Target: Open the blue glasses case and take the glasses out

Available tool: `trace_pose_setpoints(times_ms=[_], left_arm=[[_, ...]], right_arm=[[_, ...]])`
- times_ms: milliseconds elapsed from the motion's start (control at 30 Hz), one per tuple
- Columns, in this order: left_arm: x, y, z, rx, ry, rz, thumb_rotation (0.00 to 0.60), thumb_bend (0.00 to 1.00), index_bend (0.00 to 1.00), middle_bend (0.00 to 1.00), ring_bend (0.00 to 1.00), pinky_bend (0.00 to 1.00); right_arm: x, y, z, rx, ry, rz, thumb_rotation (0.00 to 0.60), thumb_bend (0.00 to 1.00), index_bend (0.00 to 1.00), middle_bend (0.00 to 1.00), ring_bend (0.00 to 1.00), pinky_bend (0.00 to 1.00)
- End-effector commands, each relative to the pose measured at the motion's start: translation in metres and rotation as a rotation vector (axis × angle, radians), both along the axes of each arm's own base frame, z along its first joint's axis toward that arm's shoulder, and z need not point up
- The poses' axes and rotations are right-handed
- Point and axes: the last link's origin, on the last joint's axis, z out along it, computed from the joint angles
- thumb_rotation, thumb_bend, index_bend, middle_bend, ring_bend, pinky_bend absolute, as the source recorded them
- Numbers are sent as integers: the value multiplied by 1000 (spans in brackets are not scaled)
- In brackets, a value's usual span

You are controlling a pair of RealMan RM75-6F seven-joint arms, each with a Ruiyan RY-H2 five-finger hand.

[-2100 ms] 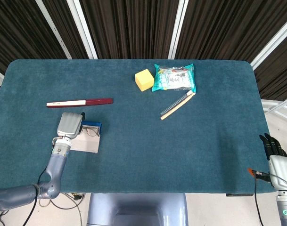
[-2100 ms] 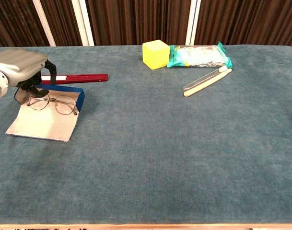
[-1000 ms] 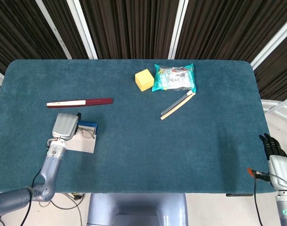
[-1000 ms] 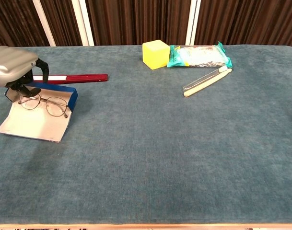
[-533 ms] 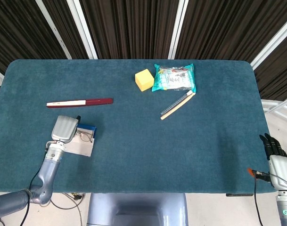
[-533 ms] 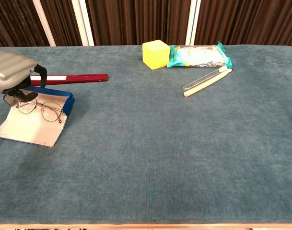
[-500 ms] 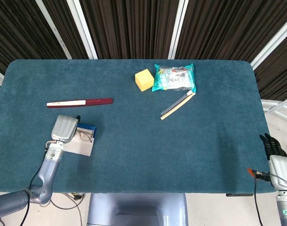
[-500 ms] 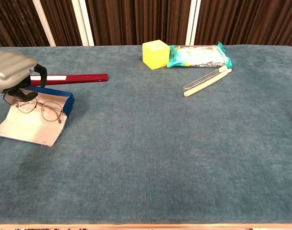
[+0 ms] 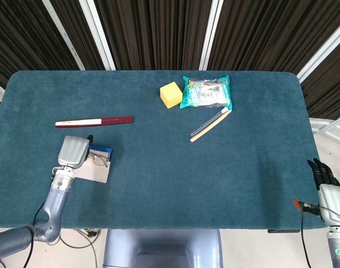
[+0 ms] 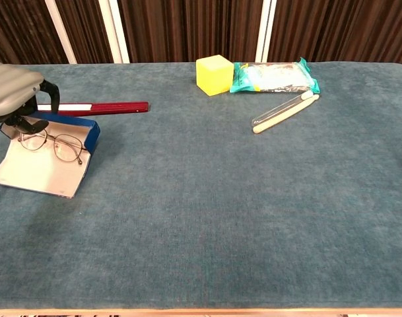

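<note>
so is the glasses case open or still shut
Open: the blue glasses case lies with its flap spread flat, the glasses showing inside.

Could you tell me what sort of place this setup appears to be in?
Probably a robot lab or test station: a teal felt-covered table, dark slatted wall panels behind it, and unrelated props laid out, such as a yellow block and a snack packet.

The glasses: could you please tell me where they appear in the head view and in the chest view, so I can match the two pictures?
Head view: the glasses lie at lower left, on the open blue case, just right of the left hand.
Chest view: the glasses are at far left, mid-height, on the case's pale lining, below the left hand.
Shared landmark: the dark red stick lies just beyond the case in both.
</note>
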Motion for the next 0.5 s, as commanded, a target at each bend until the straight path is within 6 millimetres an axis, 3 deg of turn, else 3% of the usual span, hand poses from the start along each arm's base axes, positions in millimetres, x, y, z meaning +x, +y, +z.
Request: trace_pose_setpoints(times_ms=[33, 500], left_arm=[[0, 0, 1, 6, 13, -13, 600, 426, 573, 1000, 936, 959], [-5, -7, -3, 25, 70, -133, 600, 426, 571, 1000, 936, 959]], right_arm=[[0, 0, 0, 0, 0, 0, 600, 205, 0, 0, 0, 229], [0, 0, 0, -1, -2, -3, 600, 205, 0, 0, 0, 229]])
